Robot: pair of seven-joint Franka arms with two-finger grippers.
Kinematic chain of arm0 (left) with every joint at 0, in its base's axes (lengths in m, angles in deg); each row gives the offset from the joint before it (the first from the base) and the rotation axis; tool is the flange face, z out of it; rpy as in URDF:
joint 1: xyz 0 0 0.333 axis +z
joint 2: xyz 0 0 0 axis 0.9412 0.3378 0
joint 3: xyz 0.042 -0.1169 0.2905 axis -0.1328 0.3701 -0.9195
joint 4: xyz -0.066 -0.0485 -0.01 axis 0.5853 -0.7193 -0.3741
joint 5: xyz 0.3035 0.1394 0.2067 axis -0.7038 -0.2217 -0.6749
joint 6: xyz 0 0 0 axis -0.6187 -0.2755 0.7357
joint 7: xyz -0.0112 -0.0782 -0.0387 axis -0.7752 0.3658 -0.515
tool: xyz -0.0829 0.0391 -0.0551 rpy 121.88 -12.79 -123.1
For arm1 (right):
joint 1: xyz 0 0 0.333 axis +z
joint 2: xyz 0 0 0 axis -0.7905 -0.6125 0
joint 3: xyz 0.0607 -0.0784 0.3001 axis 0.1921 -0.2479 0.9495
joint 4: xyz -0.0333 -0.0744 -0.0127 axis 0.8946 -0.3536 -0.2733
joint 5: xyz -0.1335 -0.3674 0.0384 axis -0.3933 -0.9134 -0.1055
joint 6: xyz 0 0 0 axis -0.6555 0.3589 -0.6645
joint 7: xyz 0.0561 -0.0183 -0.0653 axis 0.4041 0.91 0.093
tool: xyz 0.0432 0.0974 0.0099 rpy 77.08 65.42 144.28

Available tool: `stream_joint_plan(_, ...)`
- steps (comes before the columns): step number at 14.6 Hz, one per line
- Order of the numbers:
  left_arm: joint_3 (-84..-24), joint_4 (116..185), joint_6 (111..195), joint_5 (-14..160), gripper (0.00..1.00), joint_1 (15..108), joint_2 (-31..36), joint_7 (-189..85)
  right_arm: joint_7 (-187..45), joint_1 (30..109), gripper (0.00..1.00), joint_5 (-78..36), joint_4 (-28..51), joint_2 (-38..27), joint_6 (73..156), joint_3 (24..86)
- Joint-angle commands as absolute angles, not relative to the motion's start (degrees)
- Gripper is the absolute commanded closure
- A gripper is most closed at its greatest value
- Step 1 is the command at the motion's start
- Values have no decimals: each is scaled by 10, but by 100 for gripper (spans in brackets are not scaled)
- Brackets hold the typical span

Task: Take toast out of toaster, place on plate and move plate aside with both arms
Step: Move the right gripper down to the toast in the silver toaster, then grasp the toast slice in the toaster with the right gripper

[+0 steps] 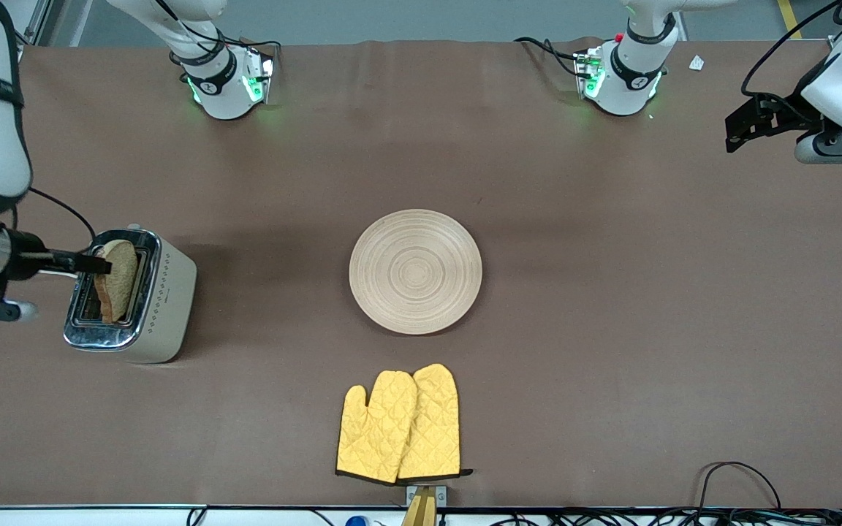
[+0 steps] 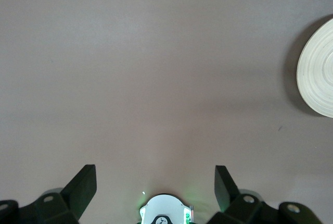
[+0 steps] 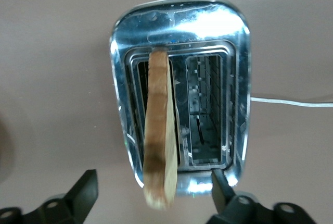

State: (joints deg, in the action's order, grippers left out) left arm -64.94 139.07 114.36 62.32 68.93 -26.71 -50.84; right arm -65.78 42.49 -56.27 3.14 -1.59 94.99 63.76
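Note:
The toast (image 1: 120, 281) stands upright in one slot of a silver toaster (image 1: 161, 307) at the right arm's end of the table, its upper half sticking out. My right gripper (image 1: 99, 263) is moving toward the slice's top edge. In the right wrist view the toast (image 3: 158, 125) sits between the open fingers of that gripper (image 3: 154, 187), with a gap on each side. The round wooden plate (image 1: 415, 272) lies bare mid-table. My left gripper (image 1: 734, 135) waits open in the air over the left arm's end of the table, and in its wrist view this gripper (image 2: 155, 182) holds nothing, with the plate (image 2: 317, 70) at the picture's edge.
A pair of yellow oven mitts (image 1: 400, 425) lies nearer to the front camera than the plate, close to the table's front edge. The toaster's second slot (image 3: 205, 109) has nothing in it. A white cord (image 3: 291, 102) runs from the toaster across the brown table.

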Motion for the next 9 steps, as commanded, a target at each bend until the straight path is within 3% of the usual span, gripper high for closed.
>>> stream_joint_plan(1,-649,1375,1138,629,0,692,-260,-501,-662,416,30,-559,25,-33,951,647)
stream_joint_plan(4,-649,1374,1138,629,0,692,-260,-501,-662,418,62,-561,25,-38,947,647)
stream_joint_plan(9,-650,1375,1138,629,0,692,-260,-501,-664,427,92,-571,18,-36,946,648)
